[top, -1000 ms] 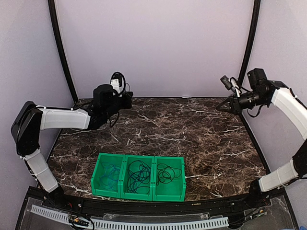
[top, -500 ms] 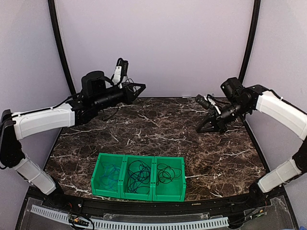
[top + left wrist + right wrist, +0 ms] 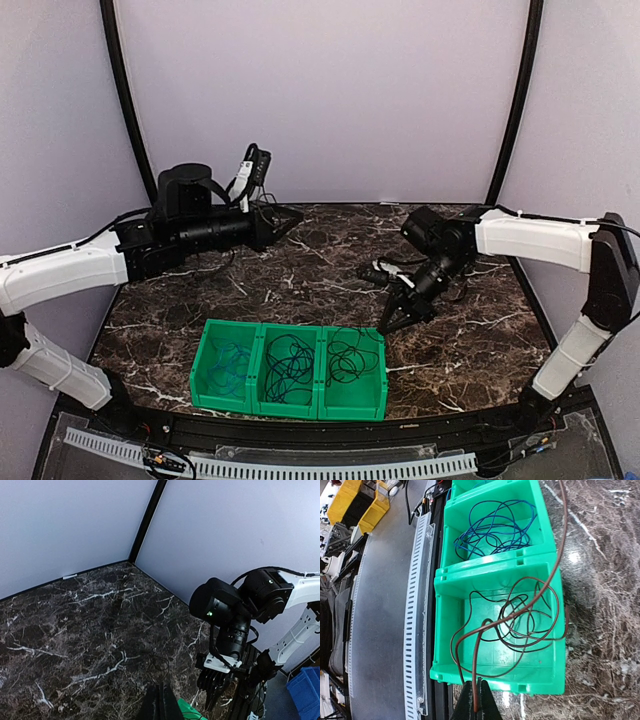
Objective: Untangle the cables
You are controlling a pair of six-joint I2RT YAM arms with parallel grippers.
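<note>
A green bin (image 3: 205, 385) with three compartments stands at the table's front. Each compartment holds one coiled cable: a bluish one on the left (image 3: 232, 362), a dark one in the middle (image 3: 290, 362) and a brown one on the right (image 3: 348, 362). My right gripper (image 3: 384, 327) hovers at the bin's right end and is shut on the brown cable (image 3: 520, 625), which loops down into that compartment. My left gripper (image 3: 293, 219) is shut, high over the table's back left. A thin dark loop (image 3: 160, 663) shows just past its tips (image 3: 160, 687). I cannot tell whether the gripper holds it.
The dark marble table (image 3: 470, 330) is walled in by purple panels, with black posts at the back corners. In the right wrist view a slotted white strip (image 3: 417, 615) runs along the table's near edge beside the bin (image 3: 451, 575).
My right arm has swung from the back right corner down to the bin's right compartment. My left arm has stretched out to the right and risen slightly.
</note>
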